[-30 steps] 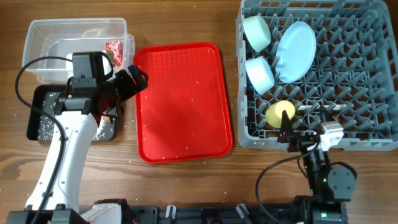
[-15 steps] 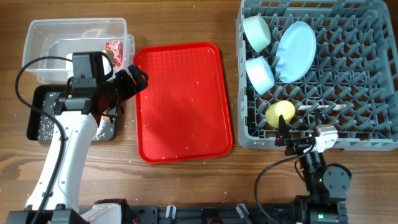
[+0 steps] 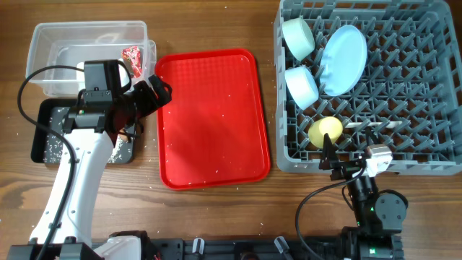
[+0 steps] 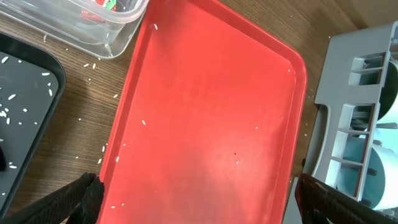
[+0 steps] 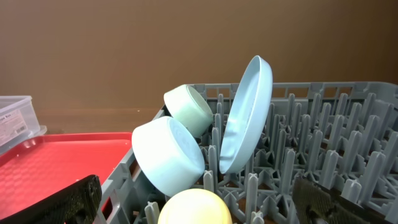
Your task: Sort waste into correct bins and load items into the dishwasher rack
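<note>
Left gripper here, fingers spread as wide as they go, nothing between them, hovering over the left edge of the red tray. What's left for me, I reckon, is the rice-like crumbs: a thin scatter across the tray, and more loose on the table between the clear tub and the black tray. They look tiny, light and loose, so pinching them one by one looks hopeless. My best bet is the tray itself, which looks stiff, light and probably slick. I'd take it by its raised rim and tip it toward the black tray, which already holds crumbs. The tub stands just beside the tray's corner and could catch it, and the rack crowds the far side. The wrapper is in the tub. Over on my other side, the right gripper is also wide open and empty, looking into the rack at the yellow cup, light-blue bowl, pale-green bowl and the plate, which stands on edge.
</note>
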`<action>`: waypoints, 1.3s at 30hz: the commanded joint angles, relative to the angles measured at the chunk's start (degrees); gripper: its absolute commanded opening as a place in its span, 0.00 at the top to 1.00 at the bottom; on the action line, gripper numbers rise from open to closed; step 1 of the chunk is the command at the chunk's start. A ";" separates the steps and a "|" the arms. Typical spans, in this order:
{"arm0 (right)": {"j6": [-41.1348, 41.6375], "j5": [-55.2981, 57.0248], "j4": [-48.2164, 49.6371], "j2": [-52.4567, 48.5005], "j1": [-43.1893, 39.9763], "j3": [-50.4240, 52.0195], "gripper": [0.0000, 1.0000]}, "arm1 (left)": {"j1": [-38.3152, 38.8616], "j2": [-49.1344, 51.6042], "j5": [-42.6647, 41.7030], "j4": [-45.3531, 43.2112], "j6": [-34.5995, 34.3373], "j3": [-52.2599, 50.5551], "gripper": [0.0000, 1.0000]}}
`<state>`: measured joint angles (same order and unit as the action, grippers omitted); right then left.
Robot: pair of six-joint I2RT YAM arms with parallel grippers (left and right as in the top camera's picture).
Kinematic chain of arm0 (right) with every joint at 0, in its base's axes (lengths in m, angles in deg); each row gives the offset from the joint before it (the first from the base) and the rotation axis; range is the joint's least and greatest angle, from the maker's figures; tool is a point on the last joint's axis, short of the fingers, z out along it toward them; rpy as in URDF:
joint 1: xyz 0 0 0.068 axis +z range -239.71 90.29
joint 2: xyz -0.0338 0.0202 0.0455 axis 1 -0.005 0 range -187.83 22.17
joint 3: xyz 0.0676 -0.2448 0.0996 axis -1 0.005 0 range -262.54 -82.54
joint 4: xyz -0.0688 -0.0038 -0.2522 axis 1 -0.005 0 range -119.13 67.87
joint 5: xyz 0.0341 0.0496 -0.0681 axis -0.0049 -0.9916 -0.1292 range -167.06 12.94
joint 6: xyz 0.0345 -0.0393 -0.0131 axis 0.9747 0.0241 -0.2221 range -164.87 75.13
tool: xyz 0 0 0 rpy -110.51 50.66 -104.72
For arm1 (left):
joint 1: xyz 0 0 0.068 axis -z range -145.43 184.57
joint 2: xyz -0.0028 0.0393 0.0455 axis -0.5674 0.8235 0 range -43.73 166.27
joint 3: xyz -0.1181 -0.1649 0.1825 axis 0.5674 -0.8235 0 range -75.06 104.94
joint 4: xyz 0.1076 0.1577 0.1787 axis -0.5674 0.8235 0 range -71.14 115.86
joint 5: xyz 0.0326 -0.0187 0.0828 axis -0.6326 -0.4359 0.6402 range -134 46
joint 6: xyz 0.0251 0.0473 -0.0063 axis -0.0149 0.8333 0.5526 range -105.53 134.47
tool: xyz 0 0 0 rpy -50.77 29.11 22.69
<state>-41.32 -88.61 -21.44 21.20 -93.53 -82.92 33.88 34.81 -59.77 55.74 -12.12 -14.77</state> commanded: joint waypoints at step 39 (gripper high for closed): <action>0.02 0.31 0.22 0.76 0.26 0.09 0.00 | 0.70 -69.16 8.20 -37.40 13.99 -53.62 0.00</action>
<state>-41.32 -88.61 -21.42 21.39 -93.53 -82.92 34.25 -30.04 -52.78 19.29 0.71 -65.15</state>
